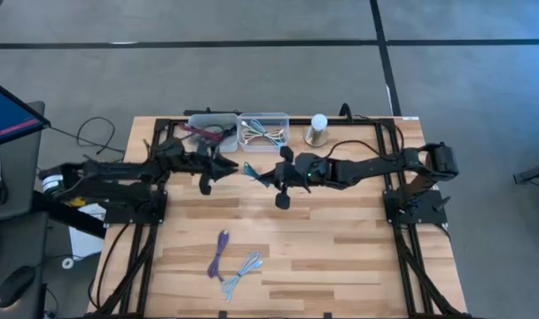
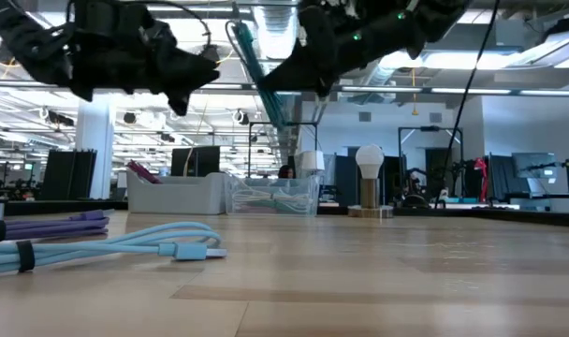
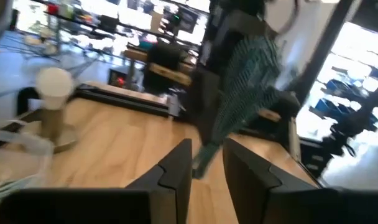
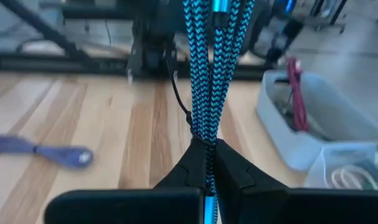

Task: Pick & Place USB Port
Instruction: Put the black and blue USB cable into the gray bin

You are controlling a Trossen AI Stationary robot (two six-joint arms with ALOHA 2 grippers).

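A teal-and-black braided USB cable (image 1: 249,168), folded into a bundle, is held above the table between the two grippers. My right gripper (image 4: 207,152) is shut on it. My left gripper (image 3: 207,167) is open, just left of the bundle (image 3: 245,81). The bundle's lower end sits in line with the gap between the left fingers; I cannot tell whether it touches them. In the low view the cable (image 2: 252,56) hangs high above the tabletop. My right gripper pinches the folded cable bundle (image 4: 206,134) between its two fingers, several strands together. The fingers lie across the strands, which stick out above and below the grip. The fingers come roughly level from the table's right. The bundle is lifted clear of the table.
Two bins stand at the far edge: a grey one with red and purple cables (image 1: 212,131) and a clear one with pale cables (image 1: 263,130). A bulb-shaped object (image 1: 318,129) stands to their right. A purple cable (image 1: 221,254) and a light-blue cable (image 1: 243,270) lie near the front.
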